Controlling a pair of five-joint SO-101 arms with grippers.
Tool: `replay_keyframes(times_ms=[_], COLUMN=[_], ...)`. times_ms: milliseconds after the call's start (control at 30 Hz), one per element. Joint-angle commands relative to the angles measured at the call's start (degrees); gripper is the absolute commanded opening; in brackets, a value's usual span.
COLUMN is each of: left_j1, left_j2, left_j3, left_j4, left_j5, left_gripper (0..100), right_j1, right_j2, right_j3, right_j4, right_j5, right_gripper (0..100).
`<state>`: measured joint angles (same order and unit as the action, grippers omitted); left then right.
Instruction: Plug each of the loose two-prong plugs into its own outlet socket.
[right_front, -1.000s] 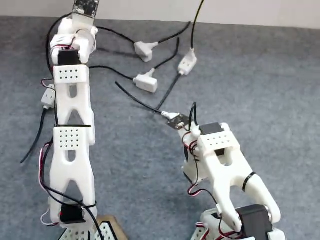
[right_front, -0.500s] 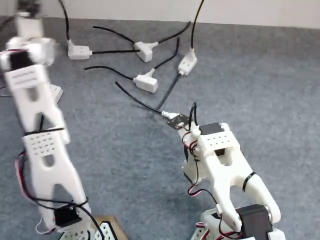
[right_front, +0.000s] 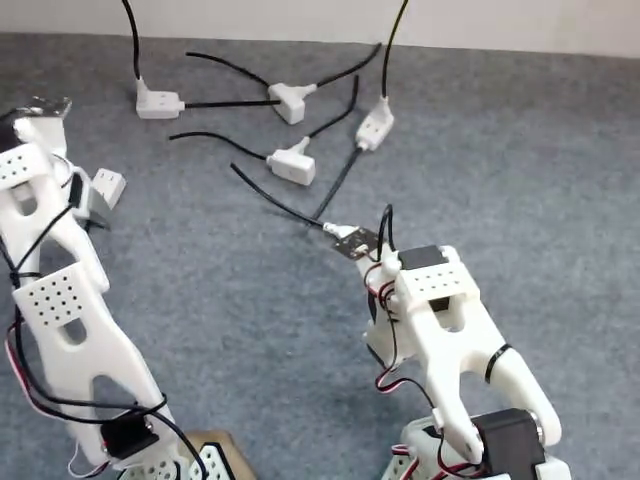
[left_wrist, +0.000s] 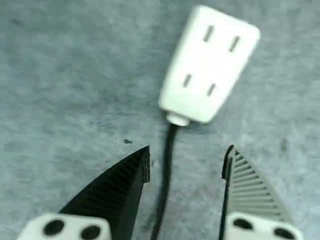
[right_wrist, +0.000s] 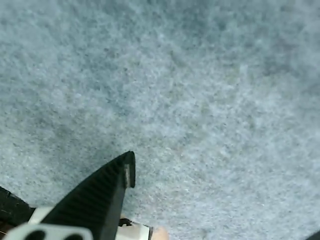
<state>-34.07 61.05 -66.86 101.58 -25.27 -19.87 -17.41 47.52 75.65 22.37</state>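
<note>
Step in hand, as judged: securing an outlet socket (right_front: 107, 187) lying at 9 o'clock on the table (right_front: 520, 200). Left gripper (left_wrist: 186, 160) open, astride the cord (left_wrist: 169, 145), nothing held. Nearest loose plug (right_front: 291, 165) towards 12 o'clock. Next: grip the socket body, not the cord

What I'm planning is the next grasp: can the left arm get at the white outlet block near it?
Probably yes. The left gripper hangs open just short of the outlet block, its fingers either side of the block's cord, with only carpet between gripper and block.
</note>
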Motion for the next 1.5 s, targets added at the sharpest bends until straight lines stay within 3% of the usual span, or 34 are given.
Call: replay_keyframes(times_ms=[0,167,467,567,767,1033,1467], left_j1=[2.33,4.97,5.58,3.65,-2.24,-0.57,1.54], left_j2=[-8.22,-19.21,-21.41,-21.85,-21.23,-13.85,3.82], left_j3=[1.71,8.66,20.97,21.23,14.73,13.93,-6.99], left_j4=[0.62,0.53,0.44,0.44,-6.07,-11.43,-11.69], left_j5=[-0.35,-1.67,-15.47,-13.71,-1.67,-3.34,-6.77], left_gripper=[25,25,25,25,25,28,29], right_j1=[-2.51,-3.38,-3.38,-3.21,-3.21,-3.38,-3.47], right_j2=[-0.57,-0.75,-0.57,-0.48,-0.66,-0.75,-0.75], right_j3=[-0.31,-0.22,-0.22,-0.22,-0.22,0.04,0.75], right_j4=[0.04,0.04,0.04,0.13,0.13,0.13,0.04], right_j5=[0.26,0.26,0.88,3.08,3.08,3.08,3.08], right_gripper=[54.6,54.6,54.6,54.6,54.6,54.6,54.6])
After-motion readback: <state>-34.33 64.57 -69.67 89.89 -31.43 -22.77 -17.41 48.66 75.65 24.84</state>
